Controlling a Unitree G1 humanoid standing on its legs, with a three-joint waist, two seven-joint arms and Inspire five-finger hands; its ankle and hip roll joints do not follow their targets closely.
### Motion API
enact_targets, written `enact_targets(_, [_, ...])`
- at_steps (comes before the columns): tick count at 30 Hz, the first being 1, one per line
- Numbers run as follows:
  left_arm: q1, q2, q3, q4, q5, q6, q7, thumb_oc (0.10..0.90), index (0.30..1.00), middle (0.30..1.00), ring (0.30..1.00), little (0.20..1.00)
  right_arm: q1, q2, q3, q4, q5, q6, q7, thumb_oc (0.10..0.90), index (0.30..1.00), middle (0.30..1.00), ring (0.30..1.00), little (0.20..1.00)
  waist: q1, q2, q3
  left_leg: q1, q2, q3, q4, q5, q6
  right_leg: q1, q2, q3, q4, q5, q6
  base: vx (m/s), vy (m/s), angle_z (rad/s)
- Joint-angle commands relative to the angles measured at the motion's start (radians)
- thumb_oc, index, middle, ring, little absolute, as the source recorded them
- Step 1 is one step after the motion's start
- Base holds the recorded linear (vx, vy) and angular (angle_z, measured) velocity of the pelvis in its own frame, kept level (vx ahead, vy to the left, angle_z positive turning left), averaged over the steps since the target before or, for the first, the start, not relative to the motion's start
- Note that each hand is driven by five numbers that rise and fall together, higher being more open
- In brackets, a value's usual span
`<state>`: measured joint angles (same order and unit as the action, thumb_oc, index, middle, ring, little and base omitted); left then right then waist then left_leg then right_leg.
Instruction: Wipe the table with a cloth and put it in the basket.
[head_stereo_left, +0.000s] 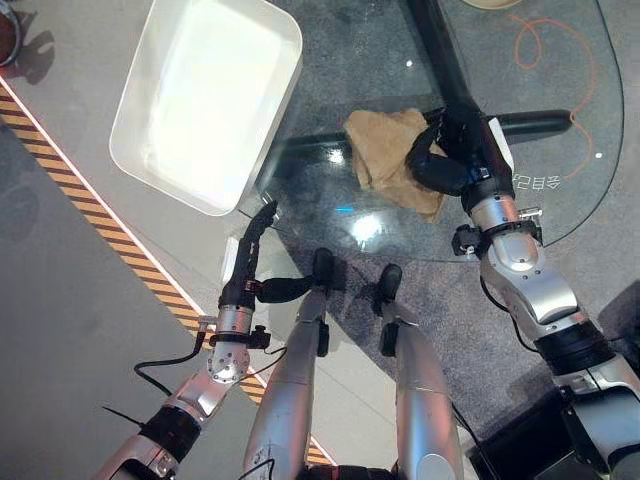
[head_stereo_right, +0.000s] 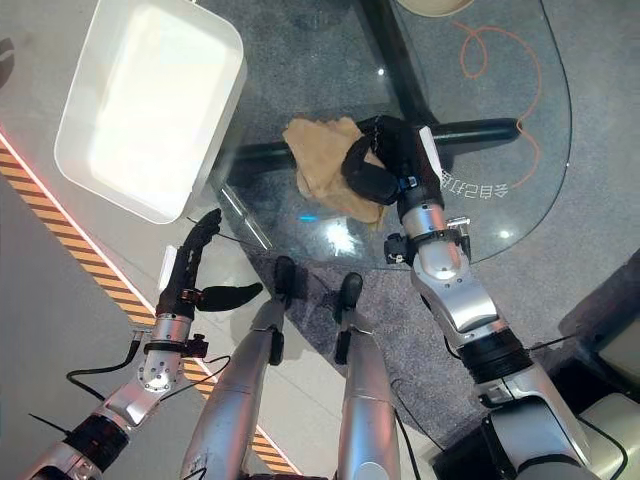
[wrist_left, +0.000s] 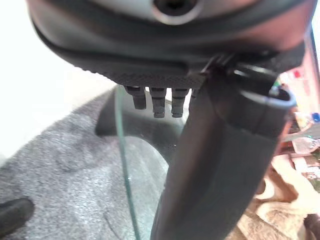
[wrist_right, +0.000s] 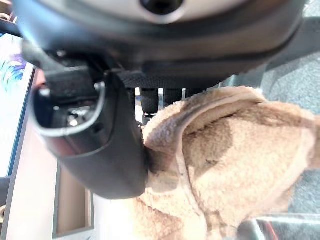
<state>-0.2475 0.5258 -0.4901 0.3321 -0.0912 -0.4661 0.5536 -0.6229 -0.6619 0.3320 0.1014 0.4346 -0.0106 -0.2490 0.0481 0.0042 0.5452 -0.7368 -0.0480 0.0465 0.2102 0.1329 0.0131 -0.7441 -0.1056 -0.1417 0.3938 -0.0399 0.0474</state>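
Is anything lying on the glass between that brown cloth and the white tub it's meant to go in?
Nothing visible does. The tan terry cloth is held in the right hand above the round glass table; the glass toward the white rectangular basket is bare.

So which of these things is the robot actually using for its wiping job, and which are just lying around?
Part of the job:
tan cloth, in the right hand
glass table
white basket
left hand, open

Just lying about:
orange cord on the table
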Motion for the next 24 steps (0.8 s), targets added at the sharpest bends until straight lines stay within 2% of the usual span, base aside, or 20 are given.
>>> enact_targets(1, [0.005, 0.008, 0.041, -0.114, 0.063, -0.115, 0.056, 0.800, 0.900, 0.900, 0.900, 0.900, -0.058, -0.008, -0.066, -0.210, 0.024, -0.153, 0.040, 0.100, 0.300, 0.300, 0.300, 0.200, 0.003, -0.006, -0.025, 0.068, -0.007, 0.002, 0.068, -0.159, 0.012, 0.048, 0.006, 0.005, -0.100, 0.086, 0.058, 0.00, 0.000, 0.00])
enact_targets(13, [-0.117, -0.027, 0.031, -0.143, 0.049, -0.130, 0.019, 0.800, 0.900, 0.900, 0.900, 0.900, -0.062, 0.031, -0.011, -0.311, 0.100, -0.138, 0.171, 0.100, 0.300, 0.300, 0.300, 0.200, -0.017, -0.027, -0.025, 0.073, -0.007, 0.006, 0.066, -0.154, 0.014, 0.052, 0.015, 0.022, -0.103, 0.093, 0.062, 0.00, 0.000, 0.00])
enact_targets(24, [-0.282, -0.112, -0.033, -0.109, -0.004, -0.092, -0.090, 0.800, 0.900, 0.900, 0.900, 0.900, -0.137, 0.123, 0.096, -0.356, 0.174, -0.055, 0.296, 0.100, 0.300, 0.300, 0.300, 0.200, -0.031, -0.064, -0.025, 0.084, -0.006, 0.002, 0.059, -0.154, 0.014, 0.063, 0.026, 0.034, -0.117, 0.107, 0.069, 0.00, -0.010, 0.00])
